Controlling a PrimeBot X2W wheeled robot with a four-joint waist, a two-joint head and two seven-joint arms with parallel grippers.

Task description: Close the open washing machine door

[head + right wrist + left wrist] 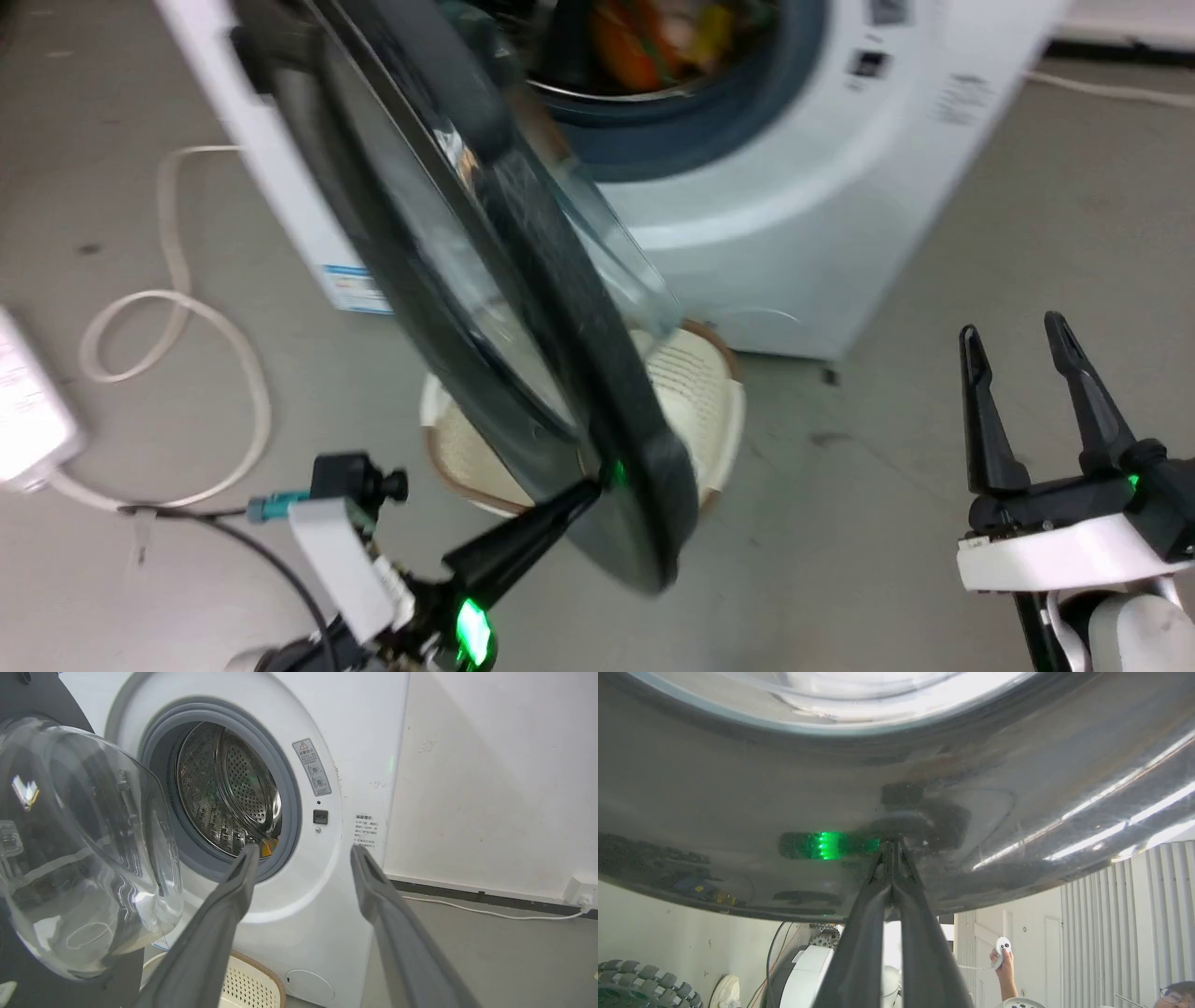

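The washing machine door point(485, 280) stands swung out from the white machine point(822, 187), seen nearly edge-on, its black rim down toward me. My left gripper point(588, 488) is shut, with its fingertips point(893, 845) pressed against the outer face of the glossy rim point(738, 788) and nothing held between them. Off to the lower right, my right gripper point(1016, 331) is open and clear of the door. Through its fingers point(243, 877) I see the door's glass bowl point(84, 858) at the left and the open steel drum point(229, 788) behind.
A white laundry basket point(700, 392) sits on the floor under the door. A pale hose point(177, 317) loops at the left beside a white box point(28, 411). Coloured laundry point(653, 37) lies in the drum. A person's hand point(1003, 956) holds a controller behind me.
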